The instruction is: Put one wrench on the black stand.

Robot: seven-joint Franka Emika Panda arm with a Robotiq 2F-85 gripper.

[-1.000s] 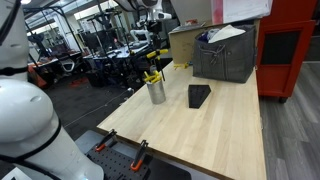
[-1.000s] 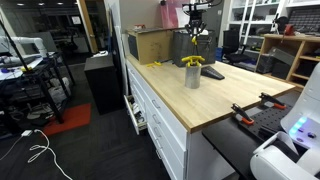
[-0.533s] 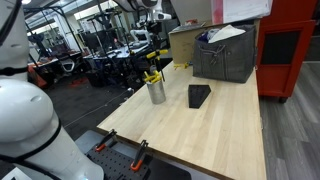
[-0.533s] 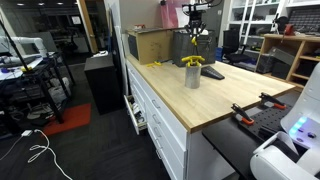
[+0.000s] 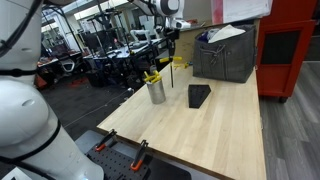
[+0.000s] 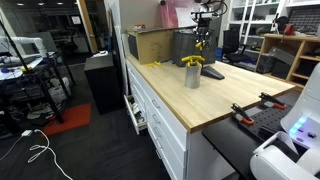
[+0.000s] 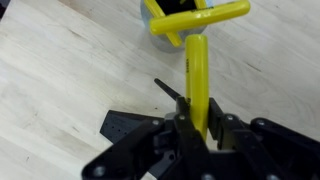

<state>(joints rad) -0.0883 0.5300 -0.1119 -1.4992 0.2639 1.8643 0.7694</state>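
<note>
You have the gripper (image 7: 200,130) clamped on the wrench (image 7: 197,75) near one end. Held high, it clears the silver cup (image 5: 156,92) toward the black stand (image 5: 199,95).

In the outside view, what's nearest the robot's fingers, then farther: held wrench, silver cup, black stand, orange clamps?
1. The wrench, in the fingers.
2. The silver cup and black stand, below: too close to call.
3. The orange clamps, toward the camera.

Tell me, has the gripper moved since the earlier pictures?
Yes. In an exterior view the gripper has shifted from above the silver cup toward the black stand, holding the wrench.
</note>
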